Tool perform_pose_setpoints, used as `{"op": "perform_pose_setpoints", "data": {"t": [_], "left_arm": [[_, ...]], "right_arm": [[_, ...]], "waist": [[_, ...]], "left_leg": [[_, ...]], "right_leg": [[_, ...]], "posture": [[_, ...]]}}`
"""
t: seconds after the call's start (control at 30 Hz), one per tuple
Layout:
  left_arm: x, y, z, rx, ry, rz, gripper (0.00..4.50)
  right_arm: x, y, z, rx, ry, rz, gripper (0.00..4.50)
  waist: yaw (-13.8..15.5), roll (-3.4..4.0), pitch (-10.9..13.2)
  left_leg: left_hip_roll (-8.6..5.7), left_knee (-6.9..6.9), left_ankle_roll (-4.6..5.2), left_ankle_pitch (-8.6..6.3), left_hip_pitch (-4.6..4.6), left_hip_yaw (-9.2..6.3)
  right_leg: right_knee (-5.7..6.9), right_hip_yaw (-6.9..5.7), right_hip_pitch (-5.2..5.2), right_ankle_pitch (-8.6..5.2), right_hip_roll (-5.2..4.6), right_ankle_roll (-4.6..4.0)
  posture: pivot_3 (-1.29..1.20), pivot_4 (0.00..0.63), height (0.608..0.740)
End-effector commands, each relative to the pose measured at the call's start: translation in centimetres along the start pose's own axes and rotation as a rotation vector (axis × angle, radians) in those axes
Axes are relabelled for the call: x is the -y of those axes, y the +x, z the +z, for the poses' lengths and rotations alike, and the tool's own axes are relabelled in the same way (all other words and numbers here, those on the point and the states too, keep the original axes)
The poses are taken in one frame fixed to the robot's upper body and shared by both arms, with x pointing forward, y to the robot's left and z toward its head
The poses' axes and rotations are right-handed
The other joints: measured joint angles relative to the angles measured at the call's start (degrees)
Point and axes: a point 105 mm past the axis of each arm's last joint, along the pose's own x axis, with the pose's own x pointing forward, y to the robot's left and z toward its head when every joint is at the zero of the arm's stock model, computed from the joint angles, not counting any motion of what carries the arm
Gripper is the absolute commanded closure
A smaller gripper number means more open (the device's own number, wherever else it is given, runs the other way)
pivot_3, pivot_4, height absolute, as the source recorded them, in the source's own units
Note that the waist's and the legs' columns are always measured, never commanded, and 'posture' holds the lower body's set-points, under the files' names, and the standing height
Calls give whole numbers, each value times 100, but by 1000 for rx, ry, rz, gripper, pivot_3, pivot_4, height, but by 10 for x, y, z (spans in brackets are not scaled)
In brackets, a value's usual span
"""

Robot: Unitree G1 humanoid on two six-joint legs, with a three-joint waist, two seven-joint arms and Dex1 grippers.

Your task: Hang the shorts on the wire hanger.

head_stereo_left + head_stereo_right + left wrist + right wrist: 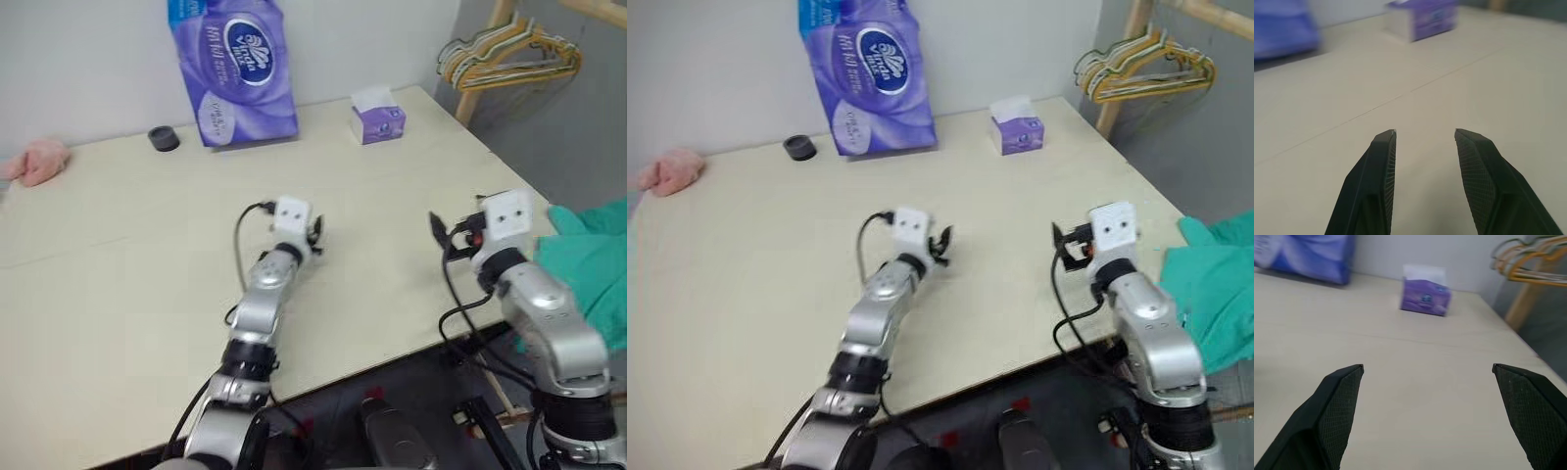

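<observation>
Our left tool (1425, 139) stood partly spread and our right tool (1427, 369) wide apart, both empty above the table (147, 294). With the shorts (593, 259) at the frame's right edge, we risked dragging them off.

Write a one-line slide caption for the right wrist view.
Open right pincer held empty above the beige table, pointing toward a small purple tissue box.

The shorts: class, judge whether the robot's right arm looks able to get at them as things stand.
Probably yes. The shorts lie off the table's right edge, just beside the right arm. Its right pincer is open, holds nothing and points forward over the table, so it must swing right.
</observation>
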Motion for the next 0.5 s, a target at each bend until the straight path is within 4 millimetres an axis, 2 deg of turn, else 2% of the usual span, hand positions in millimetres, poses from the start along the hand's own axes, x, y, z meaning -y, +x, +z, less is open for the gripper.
{"op": "perform_pose_setpoints", "data": {"t": [0.03,0.13,0.2,0.33,0.5], "left_arm": [[-27,-15,15,66,-18,165,2496],[-46,-24,5,37,9,256,2496],[-52,-28,2,32,22,279,2496],[-62,-37,-3,28,10,305,2496],[-58,-39,-4,35,-10,276,2496]], "right_arm": [[-11,17,0,72,128,9,12],[-32,27,-14,56,180,81,12],[-41,30,-18,54,181,113,12],[-46,31,-29,62,181,124,12],[-49,30,-36,59,181,147,12]], "waist": [[188,-25,-15],[497,-40,-27],[680,-60,-43],[990,-90,-79],[1271,-107,-96]], "left_leg": [[1,0,-2,1,1,-2],[-6,4,-7,6,-1,-9],[-5,3,-9,7,0,-13],[-5,0,-14,9,-4,-14],[-5,-1,-25,16,-2,-15]], "right_leg": [[0,-3,0,4,-1,-7],[1,-16,0,11,-10,-18],[1,-24,0,12,-10,-21],[0,-33,-8,13,-17,-23],[-1,-44,-9,26,-20,-45]], "posture": [[-78,102,740],[-21,97,740],[-5,94,740],[74,74,740],[106,74,740]]}}
